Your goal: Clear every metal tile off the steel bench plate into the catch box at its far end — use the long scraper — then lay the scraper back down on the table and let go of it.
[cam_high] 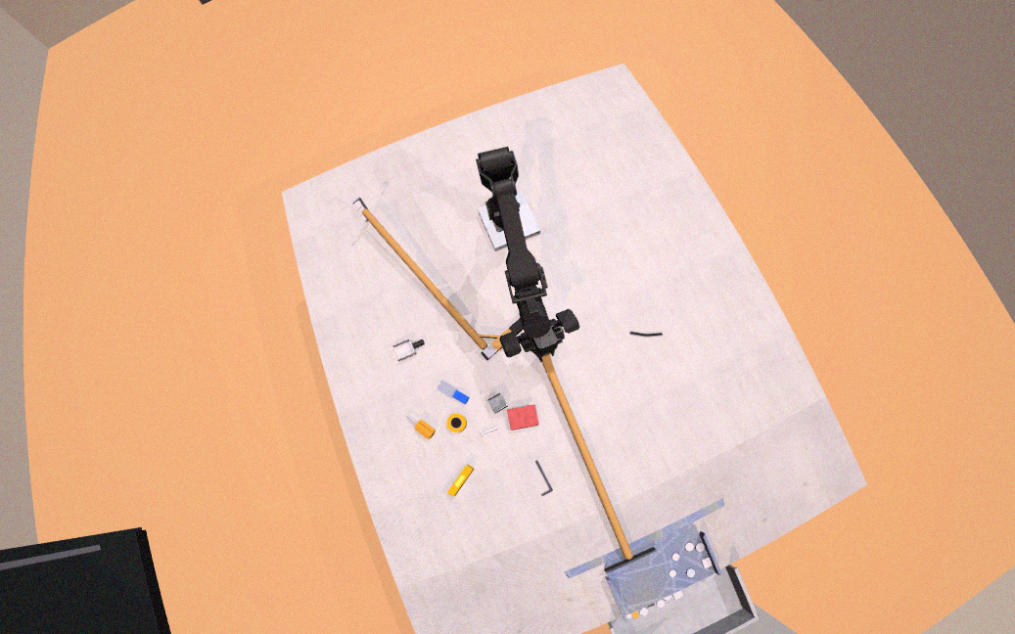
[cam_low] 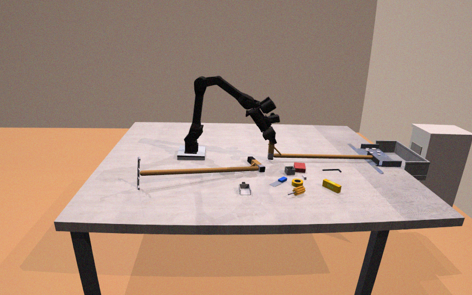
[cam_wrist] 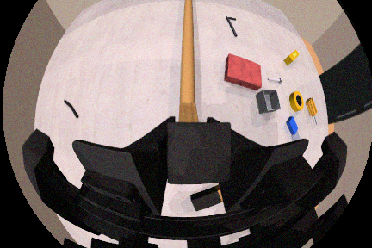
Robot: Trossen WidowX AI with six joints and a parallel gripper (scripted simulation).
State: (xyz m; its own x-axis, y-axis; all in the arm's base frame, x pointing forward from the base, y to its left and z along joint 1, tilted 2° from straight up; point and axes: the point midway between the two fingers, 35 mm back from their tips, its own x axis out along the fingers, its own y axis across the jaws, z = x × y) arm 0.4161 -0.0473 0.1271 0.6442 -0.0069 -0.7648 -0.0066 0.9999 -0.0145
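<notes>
My gripper (cam_high: pixel 546 349) (cam_low: pixel 272 140) (cam_wrist: pixel 190 121) is shut on the upright grip of the long scraper (cam_high: pixel 587 457) (cam_low: pixel 322 156) (cam_wrist: pixel 188 46). The scraper's wooden shaft runs low over the table, and its dark blade (cam_high: pixel 618 564) is at the near edge of the steel bench plate (cam_high: pixel 638 587), left of middle in the top view. Several pale tiles (cam_high: pixel 689 572) (cam_low: pixel 373 149) remain on the plate's right part. Several more tiles (cam_high: pixel 661 604), one orange, lie in a row beyond the plate's far edge, seemingly in the catch box (cam_high: pixel 741 597) (cam_low: pixel 416 170). Box contents are hidden in the exterior view.
A second long tool (cam_high: pixel 424 280) (cam_low: pixel 200 170) lies left of the arm, its grip end close to my gripper. Left of the scraper shaft are a red block (cam_high: pixel 523 417) (cam_wrist: pixel 243 71), a grey box (cam_wrist: pixel 268 102), an L-shaped key (cam_high: pixel 543 478) and a yellow tape ring (cam_high: pixel 456 423).
</notes>
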